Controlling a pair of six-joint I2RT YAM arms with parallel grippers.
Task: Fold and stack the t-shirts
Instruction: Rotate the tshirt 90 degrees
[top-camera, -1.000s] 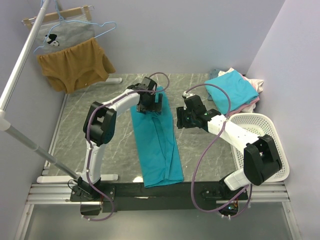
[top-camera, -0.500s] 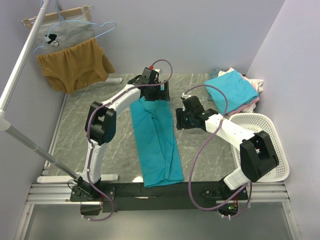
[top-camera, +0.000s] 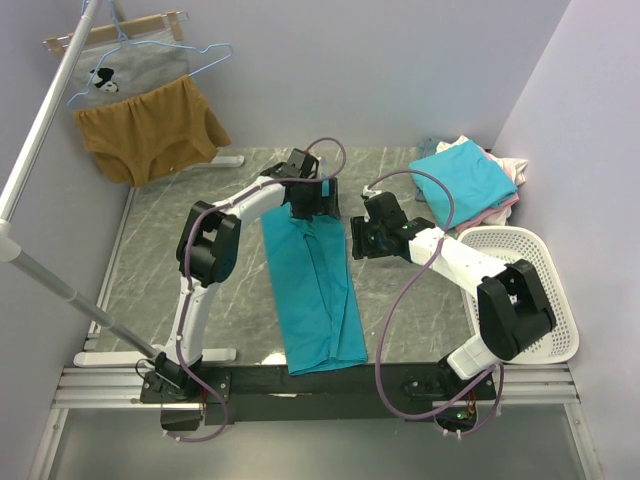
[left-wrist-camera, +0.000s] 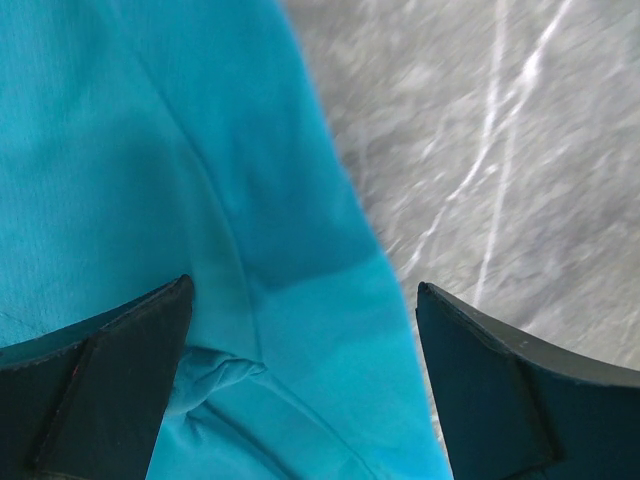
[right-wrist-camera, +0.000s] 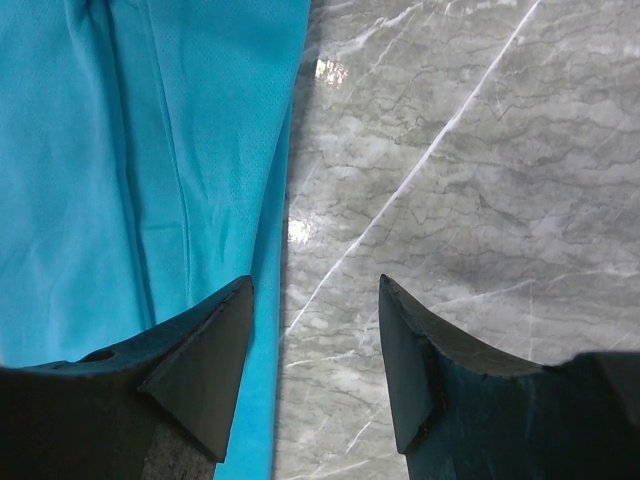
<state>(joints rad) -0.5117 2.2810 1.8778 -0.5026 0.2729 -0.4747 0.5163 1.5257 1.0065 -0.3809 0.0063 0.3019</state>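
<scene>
Lying lengthwise mid-worktop (top-camera: 190, 270), the folded teal t-shirt (top-camera: 312, 290) has bare marble along both long edges. With its arm stretched far, the left gripper (top-camera: 306, 200) is over the shirt's far end, jaws wide. The right gripper (top-camera: 360, 240), elbow bent, straddles the shirt's right edge, jaws half parted, holding nothing. Far right, stacked t-shirts (top-camera: 465, 178) lie beyond a white basket (top-camera: 540, 330).

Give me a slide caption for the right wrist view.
Open right claw hovering over the edge of the teal t-shirt on the grey marble table.
</scene>
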